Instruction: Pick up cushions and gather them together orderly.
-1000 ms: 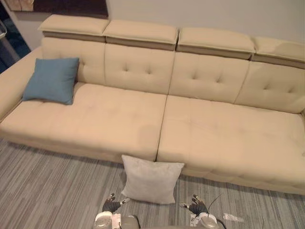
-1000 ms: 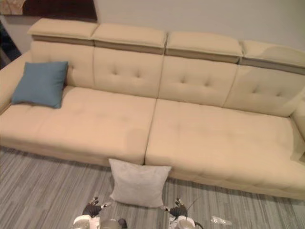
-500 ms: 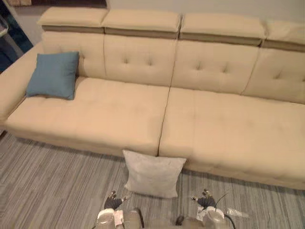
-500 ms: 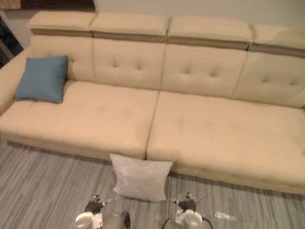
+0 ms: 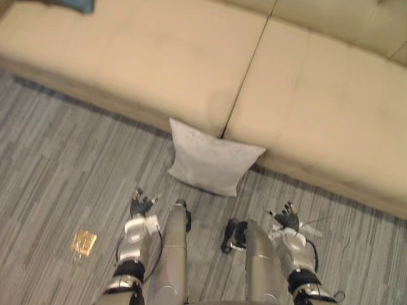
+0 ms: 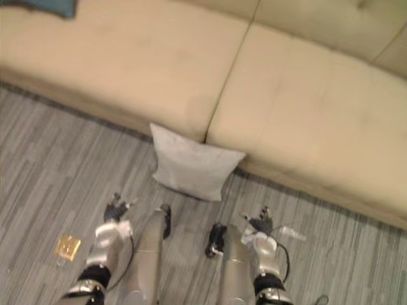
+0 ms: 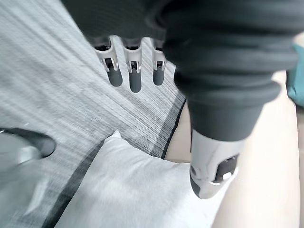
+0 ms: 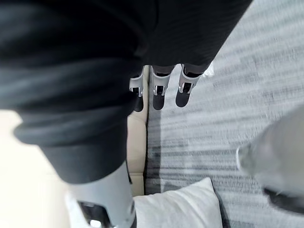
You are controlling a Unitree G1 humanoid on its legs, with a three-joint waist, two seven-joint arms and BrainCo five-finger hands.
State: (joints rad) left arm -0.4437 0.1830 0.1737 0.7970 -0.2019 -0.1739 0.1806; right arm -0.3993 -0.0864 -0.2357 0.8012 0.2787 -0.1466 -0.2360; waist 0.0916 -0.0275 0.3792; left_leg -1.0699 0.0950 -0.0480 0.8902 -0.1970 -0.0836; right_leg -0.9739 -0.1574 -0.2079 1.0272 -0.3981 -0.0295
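Cushion placement first: the pale grey square fabric cushion (image 5: 215, 165) stands on the grey striped carpet floor (image 5: 57, 159), leaning against the front of the cream upholstered sofa (image 5: 140, 57) at 12 o'clock, untouched. The blue fabric cushion (image 5: 76, 5) lies on the sofa seat far off at 10 o'clock. The left hand (image 5: 140, 206) hangs at 7 o'clock of the grey cushion and the right hand (image 5: 286, 220) at 4 o'clock. Both are empty, their fingers spread apart and loosely straight.

The step in hand looks like the reach for the grey cushion. Bringing both hands forward to its side edges and squeezing it between the palms should lift it squarely. A one-sided pinch would likely let the soft cushion sag. A small golden wrapper (image 5: 83, 242) on the floor at 8 o'clock lies clear of the path.

Against half a second ago, the camera has tipped down: most of the sofa back has left the view and both forearms now show. The grey cushion keeps its place against the sofa.
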